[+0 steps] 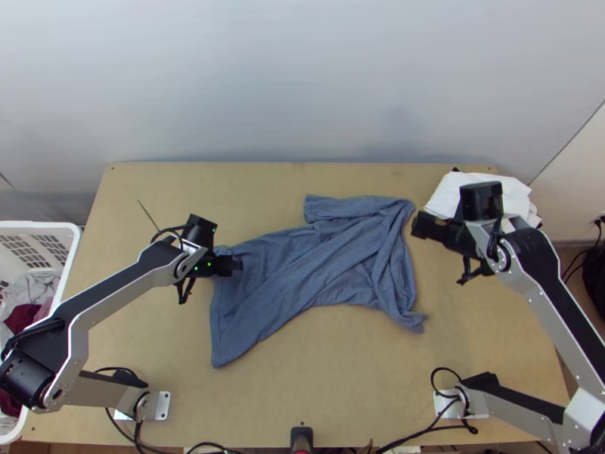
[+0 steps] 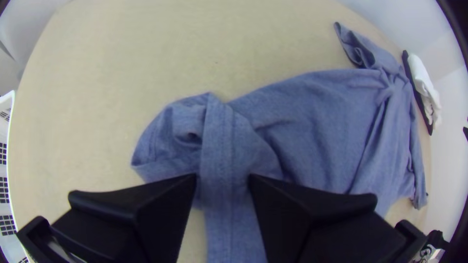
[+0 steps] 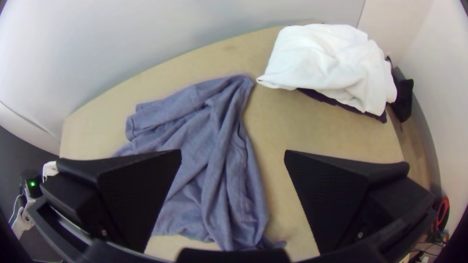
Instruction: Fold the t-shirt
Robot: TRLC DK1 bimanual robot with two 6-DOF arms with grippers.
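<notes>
T-shirt: blue, creased, loosely spread mid-table.
Left gripper: at the T-shirt's left end, fingers apart, a cloth ridge between them.
Right gripper: beside the T-shirt, fingers wide apart.
White cloth: heaped at the far right.

Rumpled blue t-shirt, wooden table, white cloth

Soft, even light; faint shadows; 2 wrist views bowed, corners dark.
</notes>
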